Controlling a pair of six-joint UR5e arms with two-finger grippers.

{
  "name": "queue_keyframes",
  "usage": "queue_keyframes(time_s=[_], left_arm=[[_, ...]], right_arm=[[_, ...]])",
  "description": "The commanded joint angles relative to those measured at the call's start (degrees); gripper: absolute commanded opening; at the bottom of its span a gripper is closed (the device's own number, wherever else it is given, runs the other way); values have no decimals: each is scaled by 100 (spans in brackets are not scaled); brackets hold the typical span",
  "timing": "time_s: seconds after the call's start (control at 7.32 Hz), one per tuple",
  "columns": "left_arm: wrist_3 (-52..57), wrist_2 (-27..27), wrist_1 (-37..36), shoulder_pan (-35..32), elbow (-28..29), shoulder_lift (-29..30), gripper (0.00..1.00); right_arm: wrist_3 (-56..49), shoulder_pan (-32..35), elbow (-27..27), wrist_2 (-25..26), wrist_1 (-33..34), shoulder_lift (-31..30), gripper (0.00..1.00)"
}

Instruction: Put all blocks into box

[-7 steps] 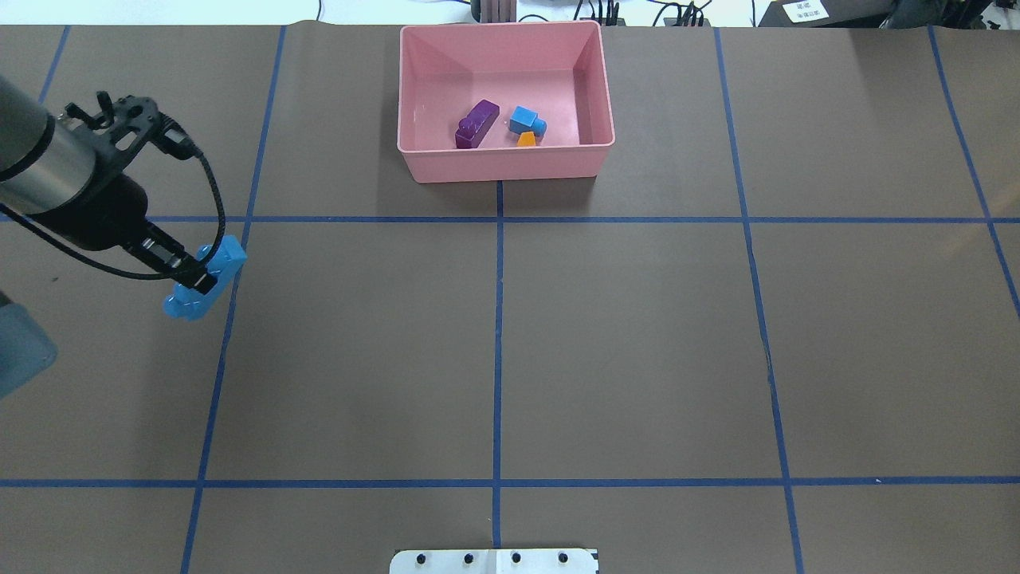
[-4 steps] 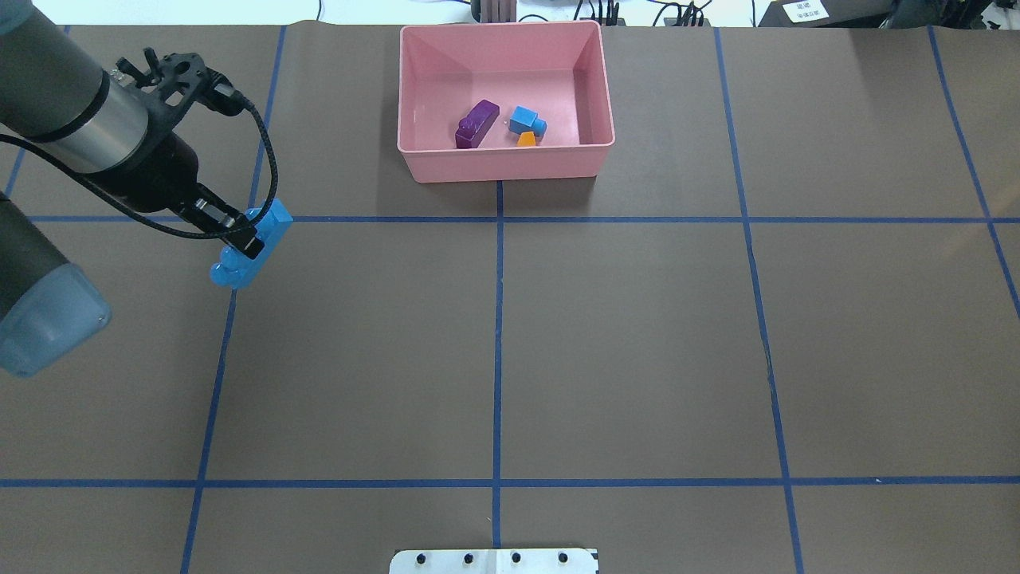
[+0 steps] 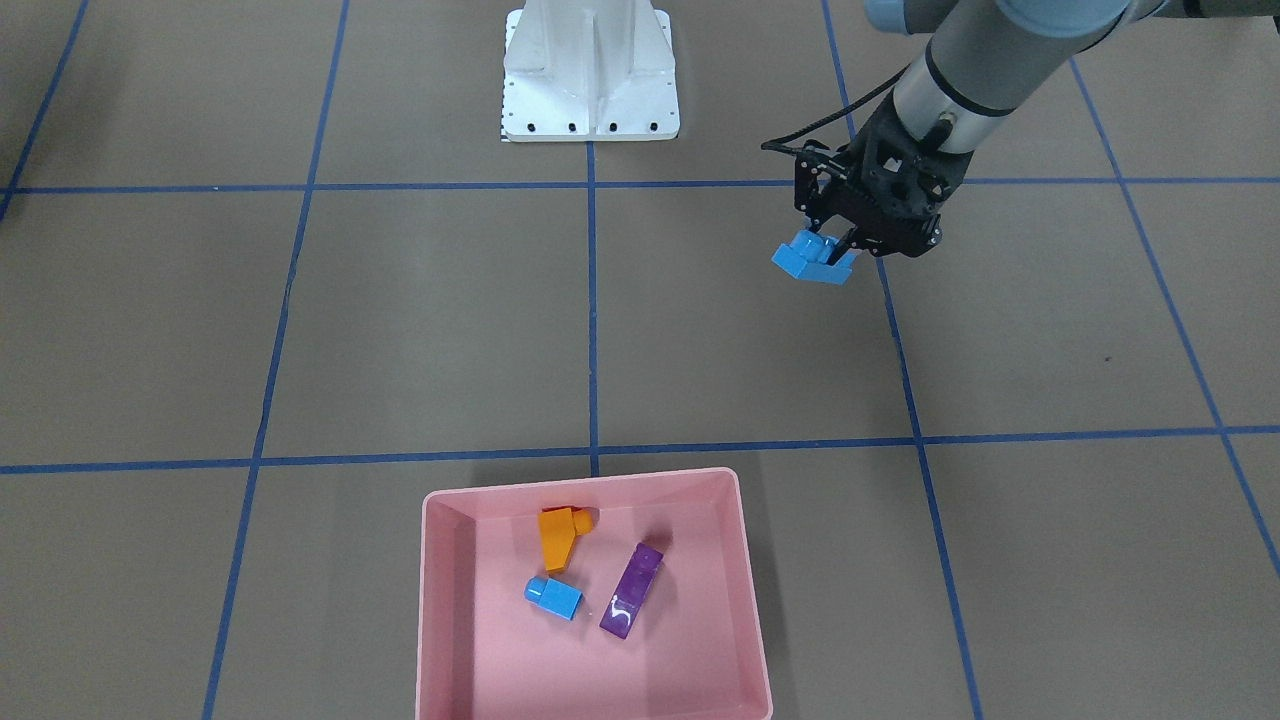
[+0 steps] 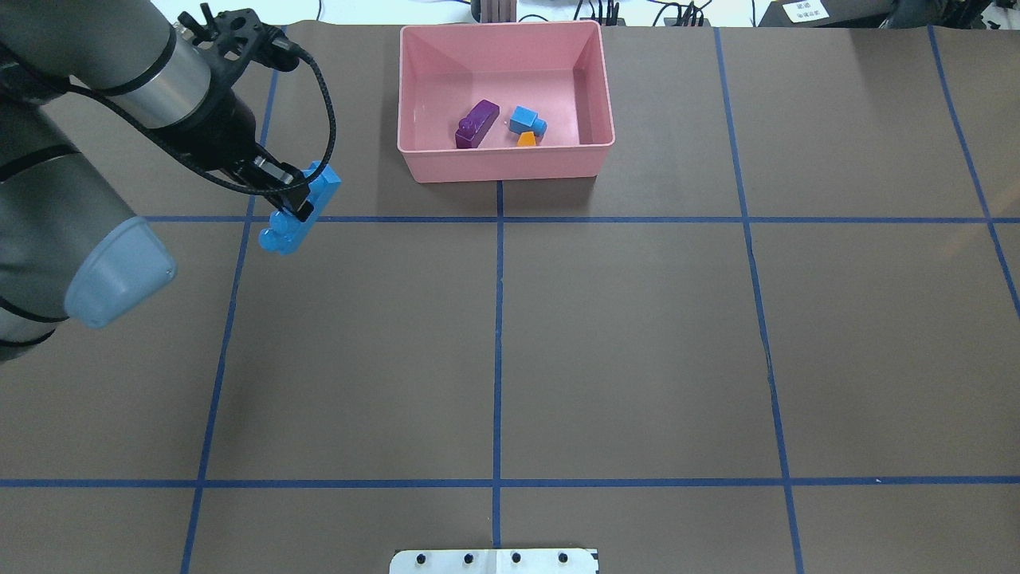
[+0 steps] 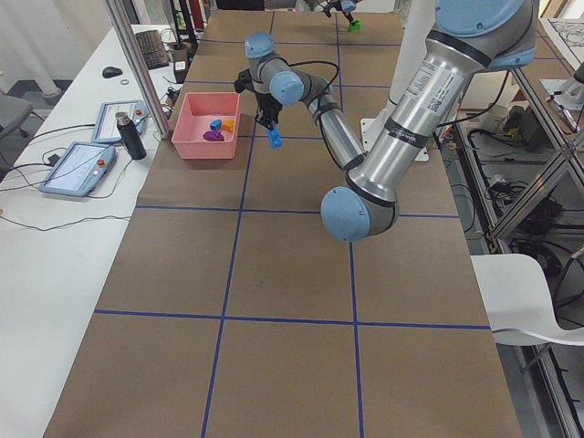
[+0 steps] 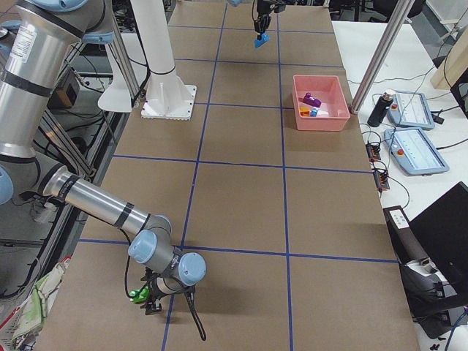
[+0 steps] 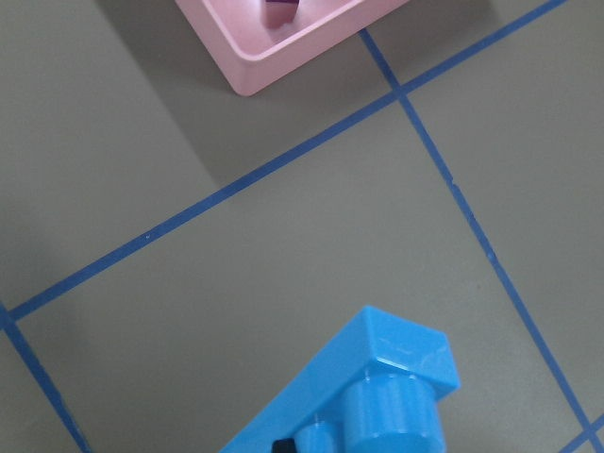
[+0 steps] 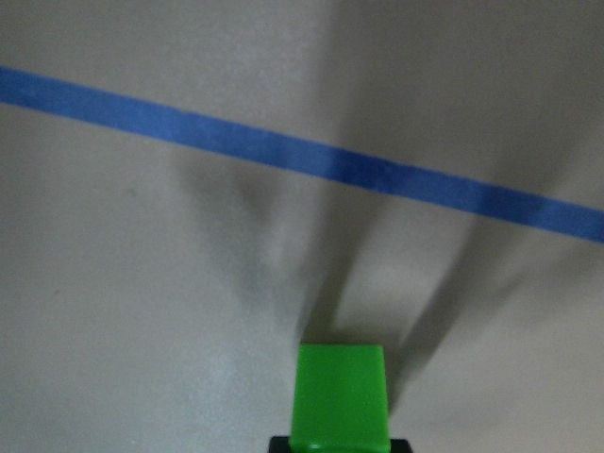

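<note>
Clamped tight on a long glossy blue studded plastic brick and carrying it tilted, clear of the brown table: the left gripper, above a crossing of blue tape lines and well short of the large shallow pink plastic bin. In the left wrist view, only a corner of that bin at the top of the frame, with the blue brick's studs large at the bottom.

Lying loose on the bin's floor, close together: a long purple studded brick, a small blue brick and an orange sloped brick (the orange one nearest the wall on the robot's side).

Low over the table at the end on the robot's right, beside another tape line: the right gripper, closing on a small green plastic brick, the fingers themselves almost wholly out of the wrist view.

At the table's robot-side edge: a white metal base.
</note>
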State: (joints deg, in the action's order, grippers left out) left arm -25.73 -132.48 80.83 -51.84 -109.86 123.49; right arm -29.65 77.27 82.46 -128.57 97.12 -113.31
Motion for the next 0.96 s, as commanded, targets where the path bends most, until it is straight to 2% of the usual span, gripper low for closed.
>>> queue_keyframes(time_s=[0.0, 0.27, 0.55, 0.68, 0.82], left_arm=[[-562, -6, 38, 8, 629, 891, 0], [-1107, -6, 230, 8, 1271, 1526, 0], [-1670, 3, 801, 34, 1589, 1581, 0], [-1803, 3, 1125, 34, 1782, 1616, 0], [-2057, 99, 1285, 34, 1844, 1643, 0]], right_arm=[[-41, -10, 15, -19, -9, 2, 0], [-416, 25, 103, -10, 78, -25, 0], [-708, 296, 382, 252, 349, -33, 0], [-1083, 871, 611, 706, 682, -60, 0], [-1270, 1260, 1013, 1625, 1172, 79, 0]])
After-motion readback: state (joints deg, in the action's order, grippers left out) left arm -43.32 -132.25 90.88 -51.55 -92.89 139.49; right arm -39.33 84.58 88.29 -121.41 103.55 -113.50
